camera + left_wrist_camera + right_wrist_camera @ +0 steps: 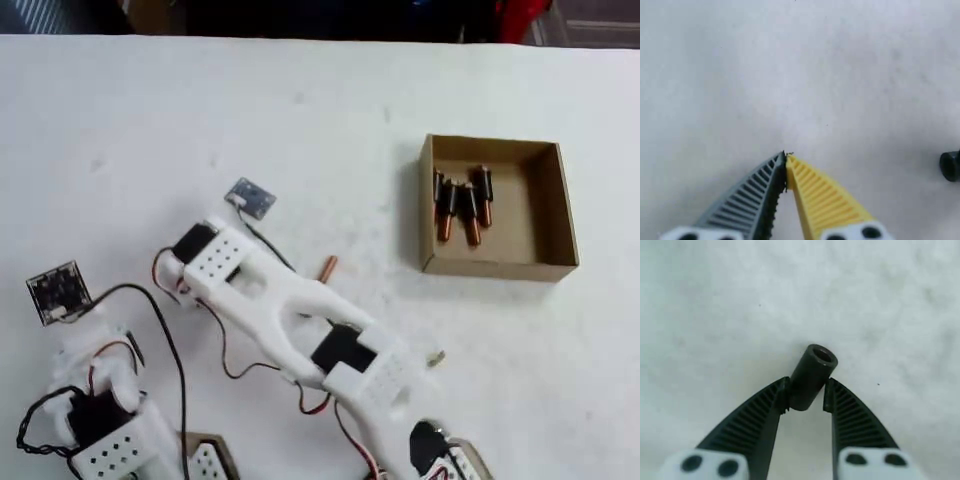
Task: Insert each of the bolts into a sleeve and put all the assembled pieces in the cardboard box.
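The right gripper (pixel 806 387) has its two black fingers squeezed onto a black sleeve (pixel 815 367). The sleeve sits right between the fingertips, tilted, and its open round end pokes out past the tips, away from the gripper. Under it is the white table (pixel 715 300).

The left gripper (pixel 785 159) has one gray finger and one yellow finger. Their tips are pressed together with nothing between them. Off to one side, at the edge of this view, is a small dark round thing (pixel 951 165) on the table. I cannot tell what it is.

From above, a long white arm (pixel 290 300) stretches across the table. Just beside it lies one copper bolt (pixel 327 267), all alone and not in any sleeve.

Farther off, well apart from the bolt, sits the cardboard box (pixel 500 268). Inside it lie a few assembled pieces (pixel 463 208) close together near one wall. Each has a black sleeve with a copper bolt sticking out.
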Robot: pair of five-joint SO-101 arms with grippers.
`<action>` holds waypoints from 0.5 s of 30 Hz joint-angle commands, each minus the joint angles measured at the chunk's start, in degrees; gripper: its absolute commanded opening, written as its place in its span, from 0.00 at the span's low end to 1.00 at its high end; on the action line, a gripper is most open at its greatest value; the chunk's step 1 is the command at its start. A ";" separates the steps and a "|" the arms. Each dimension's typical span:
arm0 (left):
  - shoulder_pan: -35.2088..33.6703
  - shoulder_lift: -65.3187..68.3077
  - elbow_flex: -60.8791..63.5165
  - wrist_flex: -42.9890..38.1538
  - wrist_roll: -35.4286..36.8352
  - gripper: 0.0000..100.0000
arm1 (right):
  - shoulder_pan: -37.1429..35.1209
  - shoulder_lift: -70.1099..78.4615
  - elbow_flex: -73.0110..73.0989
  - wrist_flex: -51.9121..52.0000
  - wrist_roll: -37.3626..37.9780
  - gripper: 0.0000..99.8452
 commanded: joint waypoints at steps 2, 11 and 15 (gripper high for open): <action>-0.31 -0.57 -0.35 -1.41 0.00 0.02 | 1.19 0.84 -2.02 -1.80 -14.51 0.10; -0.31 -0.57 -0.26 -1.41 0.00 0.02 | 2.15 2.33 -2.11 -1.80 -14.51 0.09; -0.31 -0.57 -0.26 -1.41 0.00 0.02 | 3.74 2.42 -2.02 -1.45 -14.42 0.01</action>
